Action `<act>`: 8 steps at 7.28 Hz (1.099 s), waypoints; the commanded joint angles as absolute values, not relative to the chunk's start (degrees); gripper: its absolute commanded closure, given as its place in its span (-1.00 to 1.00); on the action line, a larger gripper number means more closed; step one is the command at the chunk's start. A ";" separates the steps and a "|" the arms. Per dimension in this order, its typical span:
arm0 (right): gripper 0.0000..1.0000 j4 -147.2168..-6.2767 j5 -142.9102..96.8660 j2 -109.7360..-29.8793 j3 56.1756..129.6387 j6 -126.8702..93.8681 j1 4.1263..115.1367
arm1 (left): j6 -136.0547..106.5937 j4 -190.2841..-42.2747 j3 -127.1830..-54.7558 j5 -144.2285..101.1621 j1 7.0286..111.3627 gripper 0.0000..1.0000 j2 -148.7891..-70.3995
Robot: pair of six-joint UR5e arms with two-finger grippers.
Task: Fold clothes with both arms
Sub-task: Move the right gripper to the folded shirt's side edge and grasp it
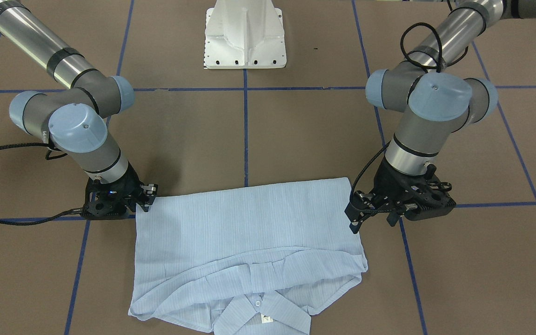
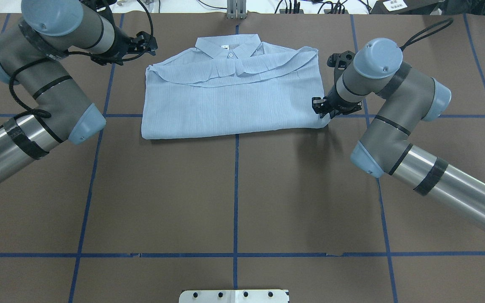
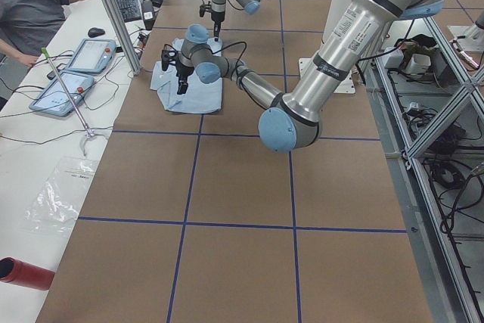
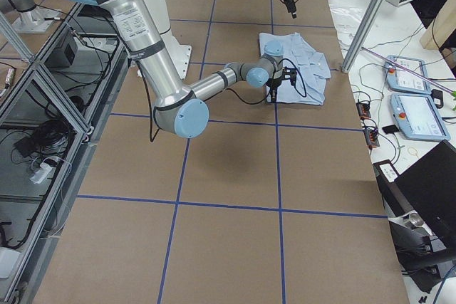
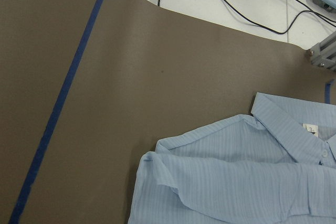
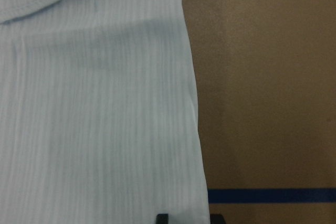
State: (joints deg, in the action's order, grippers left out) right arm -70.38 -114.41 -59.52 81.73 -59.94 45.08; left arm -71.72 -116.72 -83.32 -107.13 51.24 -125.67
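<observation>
shirt [image 2: 230, 101], its edge between narrowly open right jaws; left jaws wide, off its shoulder corner

Surface here is a flat brown matte table [image 2: 234, 189], split into big squares by dark-blue tape lines [image 2: 236, 202]. Lying flat on it is a thin pale-blue striped button-up shirt [image 2: 234, 101], folded into a rough rectangle. Its pointed collar faces the far edge, away from the robot. The shirt straddles the centre tape line and covers part of a cross line. A white metal pedestal base [image 1: 245, 35] sits on the robot's side, well apart from the shirt.
</observation>
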 commanded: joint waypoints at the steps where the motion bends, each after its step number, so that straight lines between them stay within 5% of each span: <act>1: 0.49 -70.31 -114.87 -59.68 81.56 -59.94 45.09 | -71.72 -116.72 -83.32 -107.05 51.24 -1.00 -125.60; 3: 0.60 -70.31 -114.79 -59.68 81.48 -59.94 45.00 | -71.72 -116.81 -83.32 -107.05 51.24 -1.00 -125.60; 4: 1.00 -70.57 -114.79 -59.68 81.82 -60.12 44.91 | -71.72 -116.72 -83.32 -107.05 51.24 -1.00 -125.60; 6: 1.00 -70.92 -115.92 -60.55 83.83 -61.17 45.17 | -71.72 -116.63 -83.41 -106.96 51.33 -1.00 -125.68; 8: 1.00 -70.93 -116.45 -71.04 96.08 -61.17 45.26 | -71.72 -114.10 -85.50 -106.96 51.50 -0.99 -125.68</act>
